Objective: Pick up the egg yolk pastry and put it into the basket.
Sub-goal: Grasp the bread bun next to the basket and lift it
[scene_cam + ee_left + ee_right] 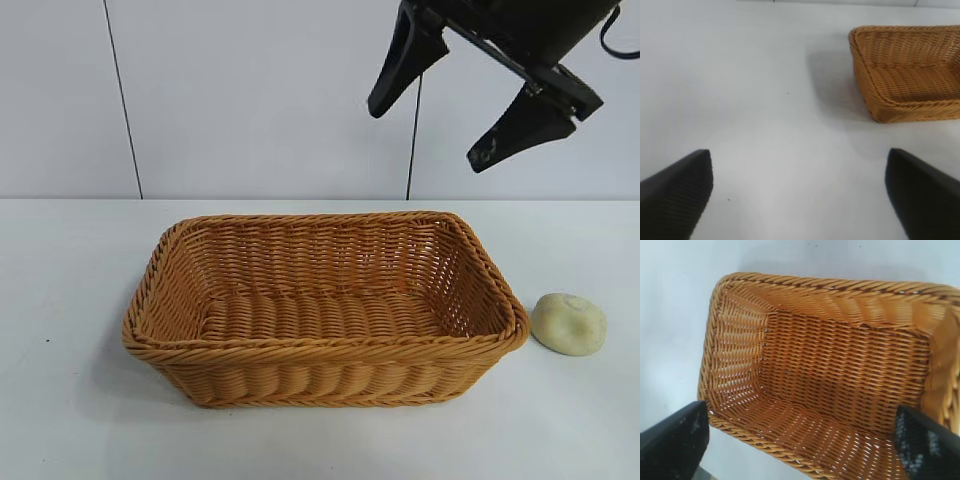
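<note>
Where wicker slopes [330, 300] — smooth dome [568, 323]

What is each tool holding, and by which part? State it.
Nothing. The right tool hangs open above the basket; the left tool is open too. The egg yolk pastry lies on the table.

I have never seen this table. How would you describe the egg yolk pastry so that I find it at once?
Start from the large woven basket in the middle of the white table. Just outside its right end, in the exterior view, a small pale yellow-cream dome lies on the bare tabletop: the egg yolk pastry. It is smooth, matte and rounded, far smaller than the orange-tan wicker beside it.
</note>
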`<control>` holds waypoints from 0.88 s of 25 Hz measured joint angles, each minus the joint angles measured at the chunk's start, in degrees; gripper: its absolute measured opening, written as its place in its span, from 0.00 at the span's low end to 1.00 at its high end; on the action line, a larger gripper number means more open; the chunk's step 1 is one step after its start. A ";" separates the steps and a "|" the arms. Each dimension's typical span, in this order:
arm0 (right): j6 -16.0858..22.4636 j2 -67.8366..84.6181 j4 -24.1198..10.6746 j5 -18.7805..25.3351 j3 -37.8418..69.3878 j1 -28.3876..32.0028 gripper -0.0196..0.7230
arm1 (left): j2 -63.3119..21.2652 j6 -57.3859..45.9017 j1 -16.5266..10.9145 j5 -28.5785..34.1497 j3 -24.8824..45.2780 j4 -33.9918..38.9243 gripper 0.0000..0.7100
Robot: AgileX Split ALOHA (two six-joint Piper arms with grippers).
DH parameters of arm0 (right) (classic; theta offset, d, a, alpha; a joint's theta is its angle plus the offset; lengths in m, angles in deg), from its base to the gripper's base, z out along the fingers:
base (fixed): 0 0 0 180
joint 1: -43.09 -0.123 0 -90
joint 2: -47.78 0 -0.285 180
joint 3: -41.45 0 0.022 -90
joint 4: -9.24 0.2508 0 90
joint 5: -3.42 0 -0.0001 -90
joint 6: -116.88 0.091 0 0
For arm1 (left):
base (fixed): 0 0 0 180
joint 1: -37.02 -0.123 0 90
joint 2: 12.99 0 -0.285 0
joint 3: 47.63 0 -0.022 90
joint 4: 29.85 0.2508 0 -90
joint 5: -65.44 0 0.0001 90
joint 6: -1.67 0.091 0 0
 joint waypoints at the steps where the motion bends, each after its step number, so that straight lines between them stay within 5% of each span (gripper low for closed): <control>1: 1.46 0.00 -3.14 0.94 -1.09 0.00 0.96 | -0.17 0.00 0.00 0.05 0.00 0.06 0.97; 6: 7.22 0.13 -14.60 4.32 -2.97 1.14 0.96 | -0.21 0.00 0.00 0.05 0.00 0.24 0.97; 22: 7.53 -2.65 -18.13 4.58 1.11 12.82 0.96 | -0.21 0.00 0.00 0.05 0.00 0.24 0.97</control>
